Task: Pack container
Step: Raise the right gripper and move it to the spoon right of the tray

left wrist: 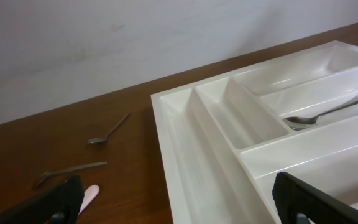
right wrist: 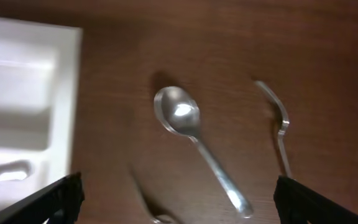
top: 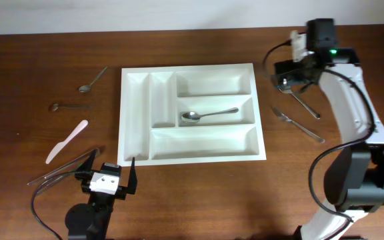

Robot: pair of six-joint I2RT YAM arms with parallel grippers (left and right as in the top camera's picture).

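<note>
The white container [top: 199,140] lies mid-table with one metal spoon [top: 209,115] in its middle compartment. My left gripper [top: 109,171] stands open at the container's near left corner and holds nothing; in the left wrist view its open gripper [left wrist: 179,208] frames the container [left wrist: 185,137] and that spoon [left wrist: 328,112]. My right gripper [top: 291,81] hovers open to the right of the container, above a loose spoon [top: 309,107]. In the right wrist view the gripper [right wrist: 179,199] is empty, and the spoon [right wrist: 197,143] lies between its spread fingers, bowl pointing away.
A fork [top: 299,125] lies beside the right spoon, seen also as a fork [right wrist: 278,130]. Left of the container lie two spoons [top: 93,79] [top: 69,105], a pale plastic knife [top: 67,141] and long metal pieces [top: 65,167]. The container's edge [right wrist: 64,93] is close on the left.
</note>
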